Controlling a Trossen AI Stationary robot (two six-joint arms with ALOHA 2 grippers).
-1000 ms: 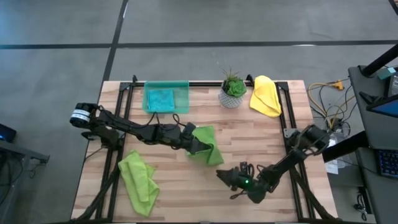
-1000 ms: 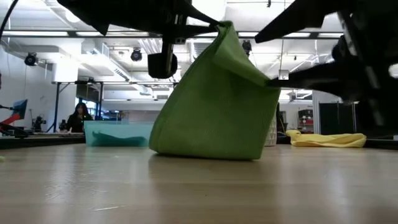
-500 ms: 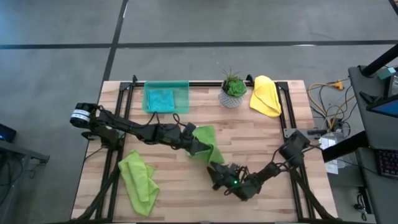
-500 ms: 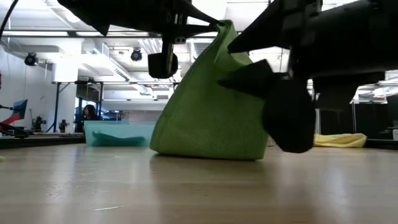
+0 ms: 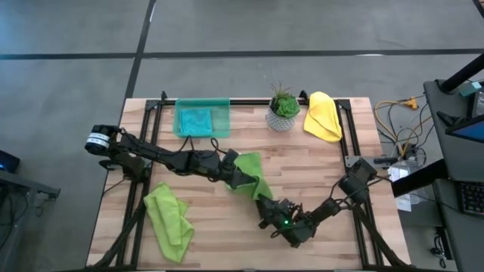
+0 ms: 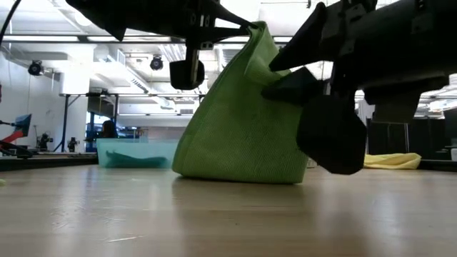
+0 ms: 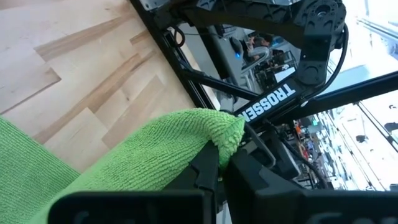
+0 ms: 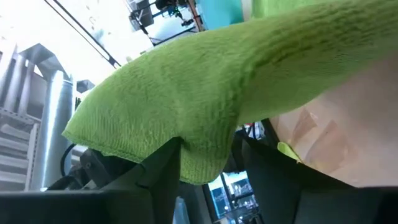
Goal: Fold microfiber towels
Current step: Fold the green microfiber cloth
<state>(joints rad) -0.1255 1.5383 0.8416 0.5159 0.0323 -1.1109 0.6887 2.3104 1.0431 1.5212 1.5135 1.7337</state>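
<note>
The left gripper (image 5: 236, 178) pinches one corner of the green towel (image 5: 252, 171) mid-desk, lifting it into a tent. The right gripper (image 5: 266, 208) straddles a lower corner, fingers (image 8: 163, 174) either side, not visibly clamped. Step: securing the second corner; next calls for closing, then spreading. The cloth looks soft, nubby.

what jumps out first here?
A lime towel tented up mid-table, its peak pinched by the left gripper. The right gripper is at its lower corner, the cloth between its fingers. Another lime towel lies crumpled front-left.
</note>
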